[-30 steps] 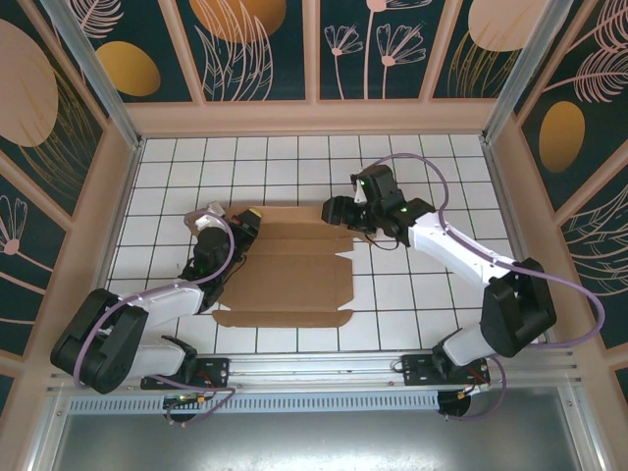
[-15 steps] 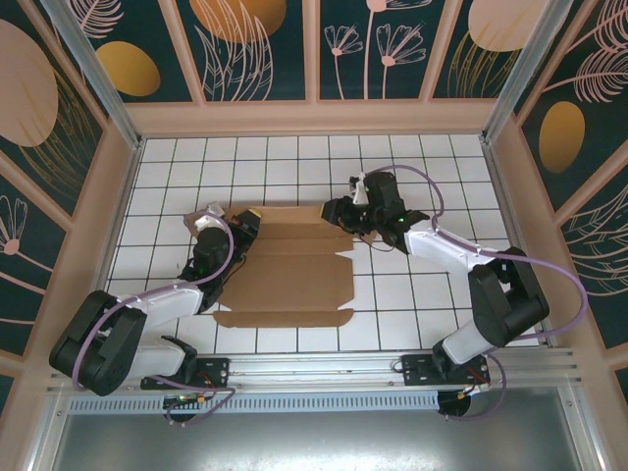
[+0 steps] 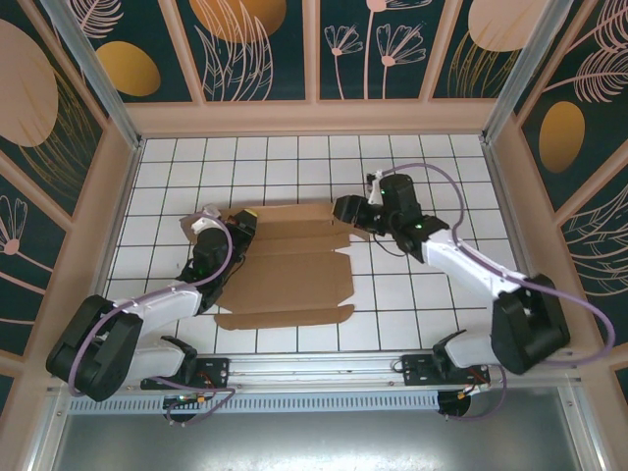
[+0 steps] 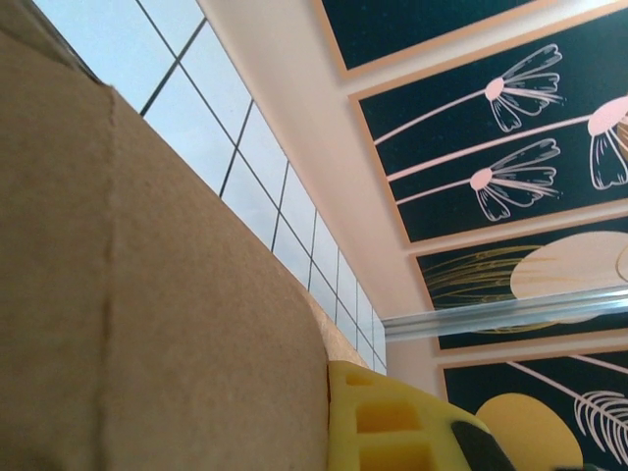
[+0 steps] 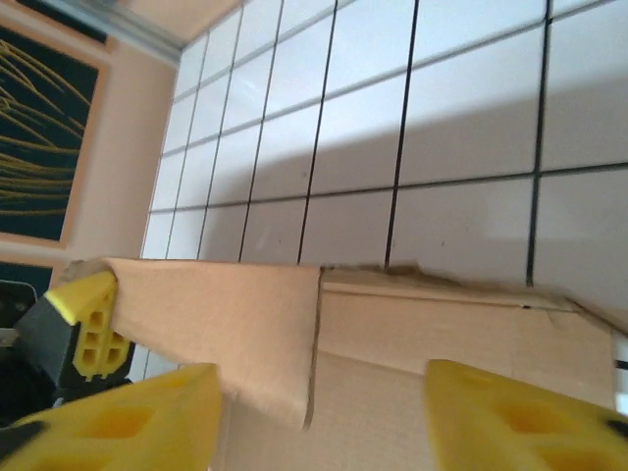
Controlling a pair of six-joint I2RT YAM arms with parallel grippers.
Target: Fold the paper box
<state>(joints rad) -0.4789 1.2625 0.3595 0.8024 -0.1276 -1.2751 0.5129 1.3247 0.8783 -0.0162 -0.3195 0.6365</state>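
As the right pincer [image 3: 343,210] slides along the far flap [image 3: 294,212], jaws apart, the paper box [image 3: 294,280] lies mostly flat on the table [image 3: 412,304]. The left pincer [image 3: 242,224] stays clamped on its far-left corner, steadying the fold.

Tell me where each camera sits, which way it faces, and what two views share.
Top external: above and behind the arms, looking down on the table and the box; both arms, left gripper and right gripper show.
Left wrist: low against the box, looking along it to the wall; one yellow finger shows.
Right wrist: low over the box's far edge, facing the left gripper; two yellow fingers show.
Shared: both wrist views show the box and the table.
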